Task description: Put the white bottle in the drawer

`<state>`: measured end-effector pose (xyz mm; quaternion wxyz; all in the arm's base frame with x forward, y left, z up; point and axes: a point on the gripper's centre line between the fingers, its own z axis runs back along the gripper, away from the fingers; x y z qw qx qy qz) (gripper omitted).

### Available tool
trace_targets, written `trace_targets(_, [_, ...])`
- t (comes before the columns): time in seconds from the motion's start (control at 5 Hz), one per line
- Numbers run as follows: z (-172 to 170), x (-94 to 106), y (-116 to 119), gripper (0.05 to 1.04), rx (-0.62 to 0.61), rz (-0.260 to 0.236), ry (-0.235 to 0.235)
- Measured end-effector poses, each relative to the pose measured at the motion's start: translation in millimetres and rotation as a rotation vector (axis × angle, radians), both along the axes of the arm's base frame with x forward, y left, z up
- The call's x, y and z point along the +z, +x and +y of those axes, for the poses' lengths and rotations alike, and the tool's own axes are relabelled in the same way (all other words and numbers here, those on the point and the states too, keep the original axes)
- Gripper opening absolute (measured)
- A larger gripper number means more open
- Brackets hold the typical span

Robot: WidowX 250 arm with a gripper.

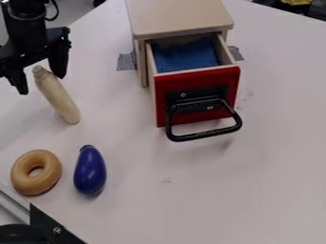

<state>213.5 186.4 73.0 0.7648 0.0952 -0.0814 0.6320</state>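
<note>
The black gripper [42, 84] is at the upper left, open, with its two fingers wide apart. Between them is the capped end of the white bottle [57, 95], and a gap shows on either side of it. From there the bottle slants down and right to its rounded base; whether it stands or lies is hard to tell. At the upper centre, the red-fronted drawer [198, 78] is pulled out of its wooden cabinet, and a blue lining shows inside it.
A tan ring [51, 177] and a dark blue eggplant-like toy [90, 170] lie at the lower left. The drawer's black handle [205, 135] juts out toward the camera. Grey tape [127, 61] is beside the cabinet [178, 16]. A metal rail and black bracket [51, 228] occupy the bottom left corner.
</note>
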Motion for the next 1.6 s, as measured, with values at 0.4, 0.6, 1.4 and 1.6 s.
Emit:
trace_targets(0.4, [4, 2.6, 4, 0.449, 0.020, -0.033, 0.020])
trace_targets(0.6, [4, 4.7, 4, 0.349, 0.027, -0.039, 0.021])
trace_targets(1.4, [-16, 63.7, 30, 0.327, 0.004, -0.195, -0.087])
trace_targets(1.6, [-21, 75.0, 37, 0.327, -0.001, -0.210, -0.111])
